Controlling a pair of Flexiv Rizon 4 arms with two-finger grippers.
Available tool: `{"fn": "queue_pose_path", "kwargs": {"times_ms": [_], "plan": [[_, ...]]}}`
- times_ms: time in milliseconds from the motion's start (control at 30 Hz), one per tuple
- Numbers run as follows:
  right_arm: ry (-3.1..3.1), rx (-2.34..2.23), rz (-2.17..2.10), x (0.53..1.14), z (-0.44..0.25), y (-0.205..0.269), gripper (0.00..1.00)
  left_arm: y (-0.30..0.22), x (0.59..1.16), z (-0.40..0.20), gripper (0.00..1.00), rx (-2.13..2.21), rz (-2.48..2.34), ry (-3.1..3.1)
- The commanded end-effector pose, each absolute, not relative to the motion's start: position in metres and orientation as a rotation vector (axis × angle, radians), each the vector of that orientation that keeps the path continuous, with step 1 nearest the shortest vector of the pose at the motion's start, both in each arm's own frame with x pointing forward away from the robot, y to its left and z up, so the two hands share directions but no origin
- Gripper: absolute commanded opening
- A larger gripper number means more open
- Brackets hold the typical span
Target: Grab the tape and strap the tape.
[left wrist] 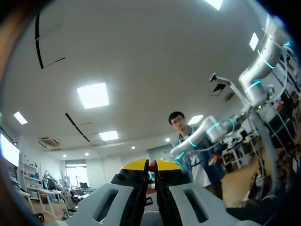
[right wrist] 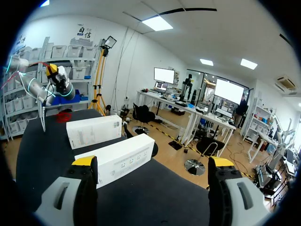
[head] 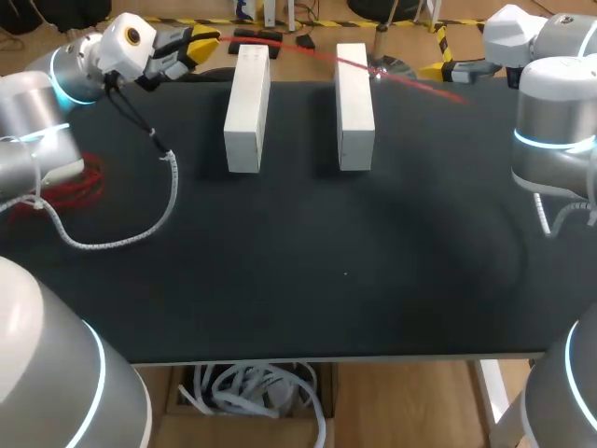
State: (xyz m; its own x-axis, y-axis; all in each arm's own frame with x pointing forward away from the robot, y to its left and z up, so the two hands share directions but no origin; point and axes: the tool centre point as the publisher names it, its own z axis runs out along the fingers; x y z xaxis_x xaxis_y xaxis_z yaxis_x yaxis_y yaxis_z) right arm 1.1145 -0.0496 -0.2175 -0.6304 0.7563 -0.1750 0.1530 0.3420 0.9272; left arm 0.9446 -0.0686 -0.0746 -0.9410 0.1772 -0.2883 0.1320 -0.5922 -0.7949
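A thin red tape point(head: 410, 82) runs slantwise from my left gripper point(head: 201, 43) at the table's far left, over the far end of the right white box point(head: 354, 107), to its free end in the air at the far right. The left gripper point(left wrist: 151, 165) is shut, with a bit of red showing between its yellow tips. A second white box point(head: 247, 112) stands parallel to its left. My right gripper point(head: 437, 68) is at the far right edge, near the tape's free end. The right gripper point(right wrist: 153, 162) is open and empty, with the two boxes point(right wrist: 115, 157) ahead of it.
A red coil point(head: 70, 187) lies at the table's left edge, beside my left arm. A white spiral cable point(head: 121, 238) from the left arm sags onto the black table point(head: 345, 271). My right arm's grey body point(head: 555, 121) stands over the table's right edge.
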Motion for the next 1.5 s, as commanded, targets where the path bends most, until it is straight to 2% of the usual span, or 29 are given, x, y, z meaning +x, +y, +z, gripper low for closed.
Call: {"fn": "queue_pose_path", "kwargs": {"times_ms": [33, 1500], "plan": [[2.008, 0.793, 1.292, 1.114, -0.217, -0.050, 1.00, -0.068, 0.936, -0.068, 0.00, -0.487, 2.749, -1.422], [2.008, 0.793, 1.292, 1.114, -0.217, -0.050, 1.00, -0.058, 0.971, -0.051, 0.00, -0.357, 2.841, -1.339]]}}
